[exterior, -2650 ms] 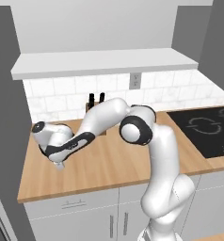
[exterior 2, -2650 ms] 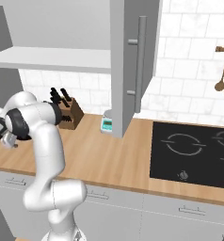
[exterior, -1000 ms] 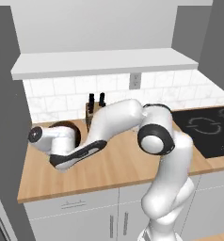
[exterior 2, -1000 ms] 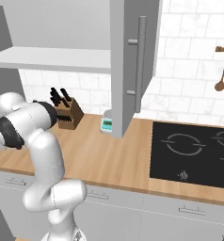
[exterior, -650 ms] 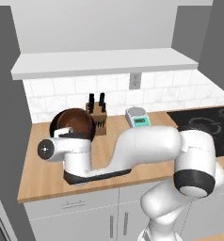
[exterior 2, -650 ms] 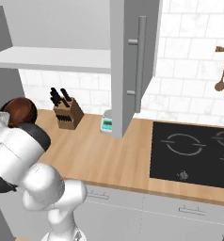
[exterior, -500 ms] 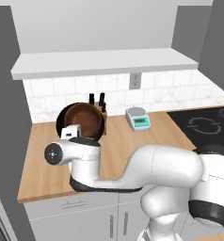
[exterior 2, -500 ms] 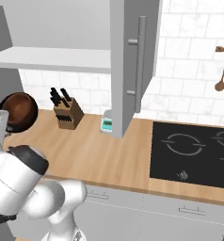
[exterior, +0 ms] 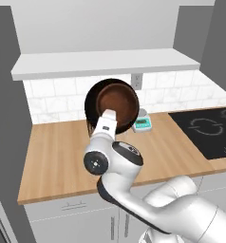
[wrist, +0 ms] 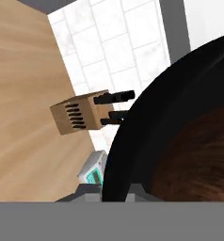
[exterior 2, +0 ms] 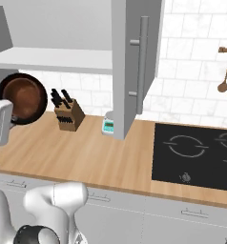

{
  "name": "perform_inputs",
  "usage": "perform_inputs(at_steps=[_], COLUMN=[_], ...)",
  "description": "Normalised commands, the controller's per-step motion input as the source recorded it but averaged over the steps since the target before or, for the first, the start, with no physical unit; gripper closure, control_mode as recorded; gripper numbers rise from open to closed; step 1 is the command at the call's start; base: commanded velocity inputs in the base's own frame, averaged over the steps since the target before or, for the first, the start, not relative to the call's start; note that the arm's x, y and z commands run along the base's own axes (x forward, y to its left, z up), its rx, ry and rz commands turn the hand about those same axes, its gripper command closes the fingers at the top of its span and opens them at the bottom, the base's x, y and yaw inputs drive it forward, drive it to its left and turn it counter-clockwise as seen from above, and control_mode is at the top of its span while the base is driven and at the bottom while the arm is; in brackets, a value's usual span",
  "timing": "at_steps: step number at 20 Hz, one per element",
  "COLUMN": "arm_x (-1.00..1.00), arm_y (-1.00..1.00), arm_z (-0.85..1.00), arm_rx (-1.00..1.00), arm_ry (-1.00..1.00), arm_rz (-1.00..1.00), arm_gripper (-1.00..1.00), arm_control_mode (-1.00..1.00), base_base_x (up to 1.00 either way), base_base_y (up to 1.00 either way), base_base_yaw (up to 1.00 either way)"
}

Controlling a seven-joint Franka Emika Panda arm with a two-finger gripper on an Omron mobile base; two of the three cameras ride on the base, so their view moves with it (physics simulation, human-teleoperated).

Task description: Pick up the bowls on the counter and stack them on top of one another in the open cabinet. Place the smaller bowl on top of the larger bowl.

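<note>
Already nested: small reddish-brown wood-like bowl (exterior: 117,102) inside wide glossy black bowl (exterior: 92,105), pinched by end effector (exterior: 107,119), aloft above light wood-grain worktop (exterior: 53,156); shelving in open grey cabinet (exterior: 98,63) left.

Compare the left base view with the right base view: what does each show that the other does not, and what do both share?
Left base view alone: a wall socket on the tiles.

Right base view alone: the knife block, a tall grey panel with a long handle, and wooden spoons hanging on the wall.

Both: the larger bowl held up tilted with the smaller bowl nested inside it, the white shelf board, the counter, the small scale and the black cooktop.
</note>
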Motion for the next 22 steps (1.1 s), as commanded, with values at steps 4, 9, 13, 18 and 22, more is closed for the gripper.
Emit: perform_inputs(at_steps=[4,9,13,18,22], arm_x=[0.00,0.25,0.46,0.47,0.11], arm_y=[-0.43,-0.21,-0.02,0.00,0.00], arm_z=[1.00,1.00,1.00,0.68,-0.04], arm_rx=[0.15,0.14,0.08,0.04,-0.01], arm_ry=[-0.19,0.01,0.09,0.27,0.02], arm_rz=[-0.02,0.00,0.00,0.00,0.01], arm_gripper=[1.00,1.00,1.00,1.00,1.00], arm_control_mode=[-1.00,-1.00,-1.00,-1.00,-1.00], base_base_x=[0.00,0.00,0.00,0.00,0.00], base_base_y=[0.00,0.00,0.00,0.00,0.00], base_base_yaw=[0.00,0.00,0.00,0.00,0.00])
